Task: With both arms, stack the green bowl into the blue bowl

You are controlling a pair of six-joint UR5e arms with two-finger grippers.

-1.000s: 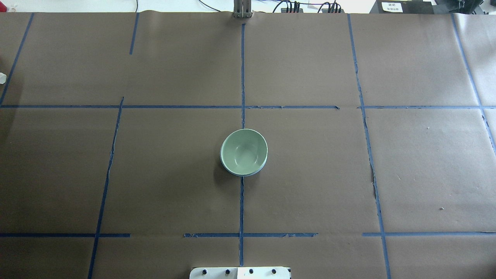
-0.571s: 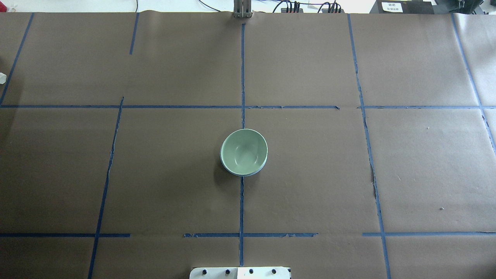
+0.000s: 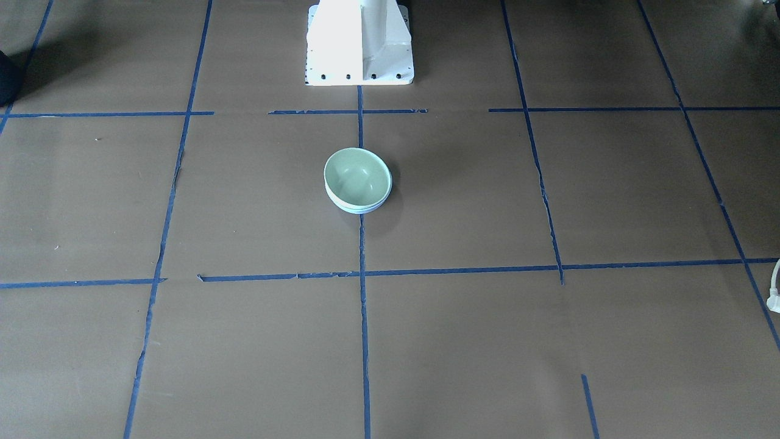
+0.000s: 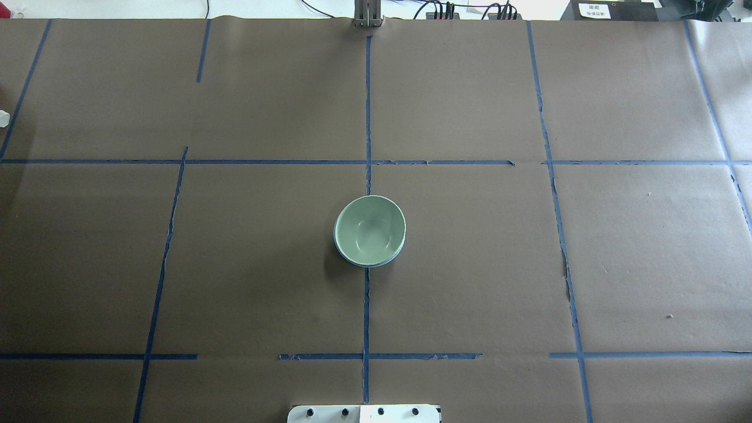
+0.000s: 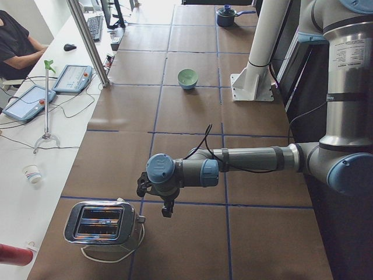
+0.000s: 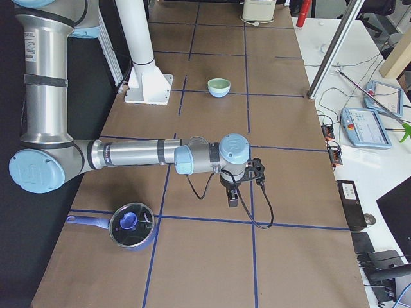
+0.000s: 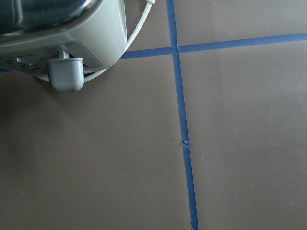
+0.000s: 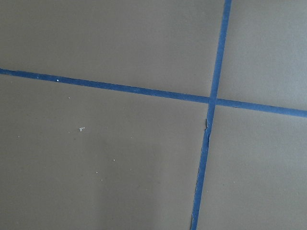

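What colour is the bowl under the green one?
Pale blue; the blue bowl peeks out beneath the green bowl, clearest in the overhead exterior view.

The inner bowl (image 3: 357, 177) sat nested in the outer bowl (image 3: 356, 210) at the middle of the desk (image 3: 548, 341), before the pedestal base (image 3: 359, 42). A toaster (image 5: 102, 224) stood at the robot's left end, a lidded pot (image 6: 131, 226) at its right.

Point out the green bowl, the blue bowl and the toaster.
green bowl (image 4: 370, 230), overhead view, inside bottom.
blue bowl (image 4: 369, 265), overhead view, rim sliver showing under the green one.
toaster (image 5: 104, 223), exterior left view, slotted top.
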